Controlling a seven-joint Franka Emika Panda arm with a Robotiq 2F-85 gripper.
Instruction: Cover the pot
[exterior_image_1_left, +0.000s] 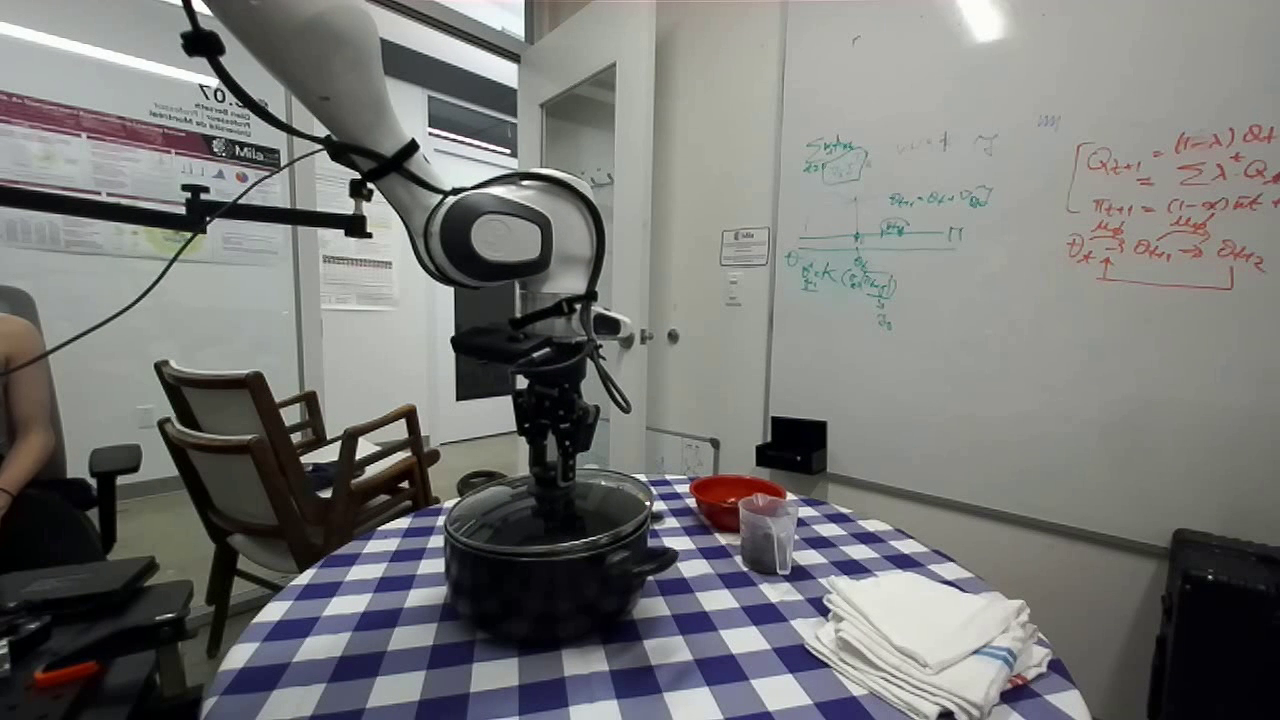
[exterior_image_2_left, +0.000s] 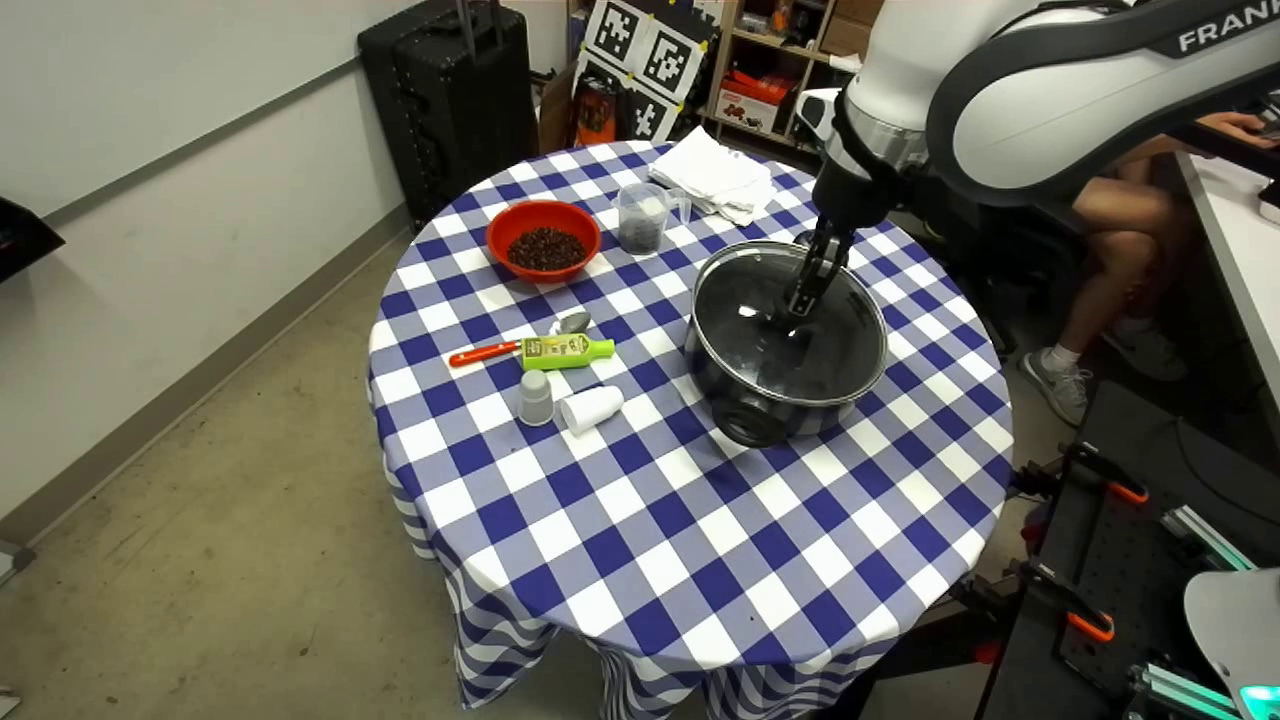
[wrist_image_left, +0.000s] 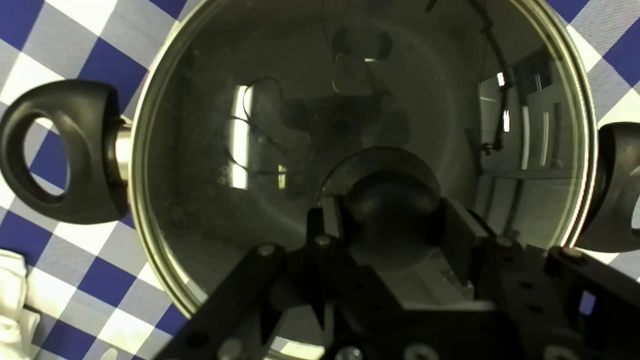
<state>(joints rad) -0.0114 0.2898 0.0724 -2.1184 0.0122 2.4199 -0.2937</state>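
The black pot (exterior_image_1_left: 545, 598) stands upright on the checked table; it also shows in an exterior view (exterior_image_2_left: 722, 392). A round glass lid (exterior_image_2_left: 745, 345) with a metal rim lies level over the pot's opening, its rim appearing to rest on the pot's rim all round. In the wrist view the lid (wrist_image_left: 260, 210) fills the middle, with a pot handle (wrist_image_left: 92, 150) on each side. My gripper (exterior_image_1_left: 553, 480) points down over the lid's middle. Its fingers are shut on the black lid knob (wrist_image_left: 390, 215), one on each side. The knob's underside is hidden.
A red bowl (exterior_image_2_left: 545, 245) of dark beans, a clear measuring cup (exterior_image_2_left: 642, 220) and folded white towels (exterior_image_1_left: 930, 635) stand near the pot. A green bottle (exterior_image_2_left: 560, 351), a red-handled utensil (exterior_image_2_left: 485, 353), a spoon and two shakers (exterior_image_2_left: 592, 408) lie or stand beside it.
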